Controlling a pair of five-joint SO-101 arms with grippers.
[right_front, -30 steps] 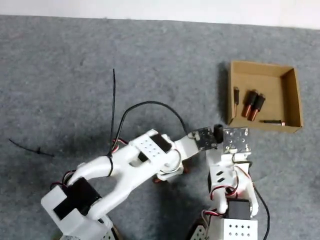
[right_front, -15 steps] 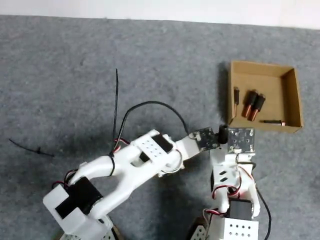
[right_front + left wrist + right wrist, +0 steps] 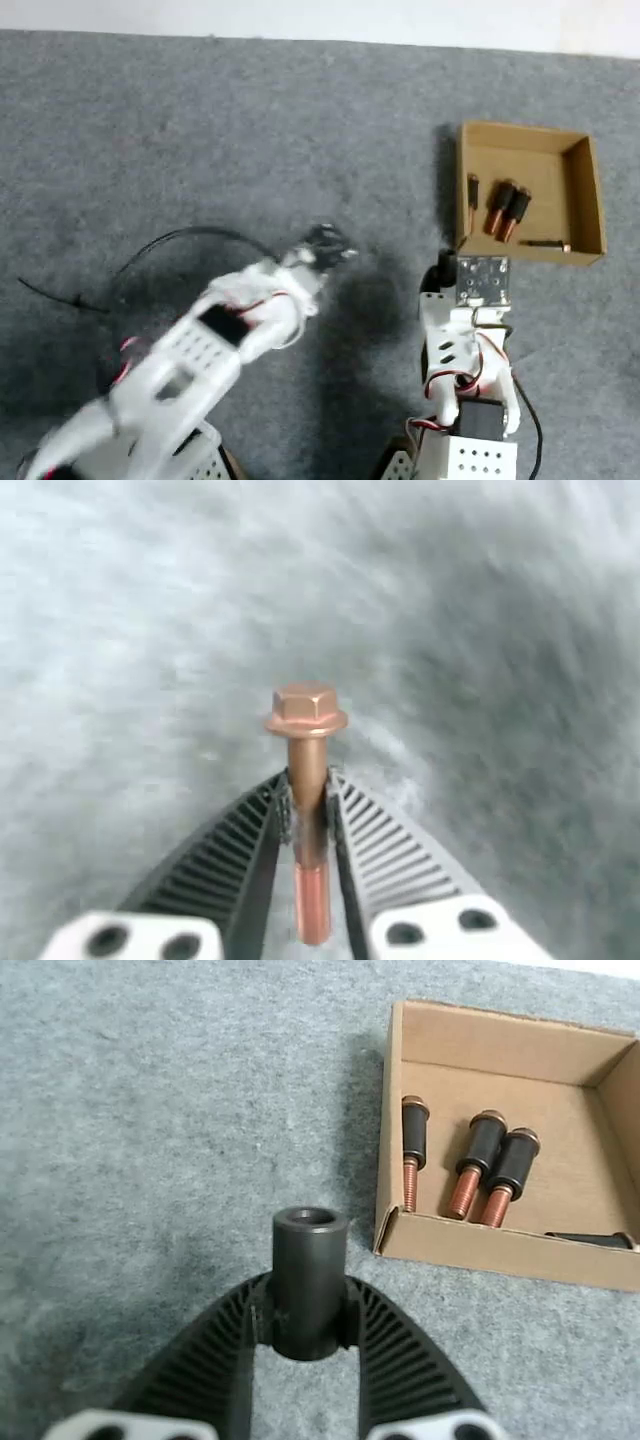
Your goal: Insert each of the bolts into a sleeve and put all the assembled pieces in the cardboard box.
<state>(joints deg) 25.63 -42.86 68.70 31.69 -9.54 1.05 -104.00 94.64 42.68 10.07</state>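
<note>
My left gripper (image 3: 308, 792) is shut on a copper bolt (image 3: 306, 780), hex head pointing away from the wrist; in the high view that gripper (image 3: 327, 243) hangs over the carpet left of centre. My right gripper (image 3: 308, 1305) is shut on a black sleeve (image 3: 309, 1275) held upright, its open bore facing up. It sits in the high view as the right gripper (image 3: 446, 268) just below the near left corner of the cardboard box (image 3: 585, 180). Inside the box lie several assembled pieces (image 3: 485, 1165), bolts in sleeves.
Grey carpet covers the table. A thin black cable tie (image 3: 60, 296) lies on the carpet at the far left. A black cable (image 3: 190, 236) arcs from the left arm. Open carpet stretches across the upper left of the high view.
The left arm has swung away to the left from the right gripper, carrying the bolt with it. The right gripper with the sleeve has stayed near the box corner.
</note>
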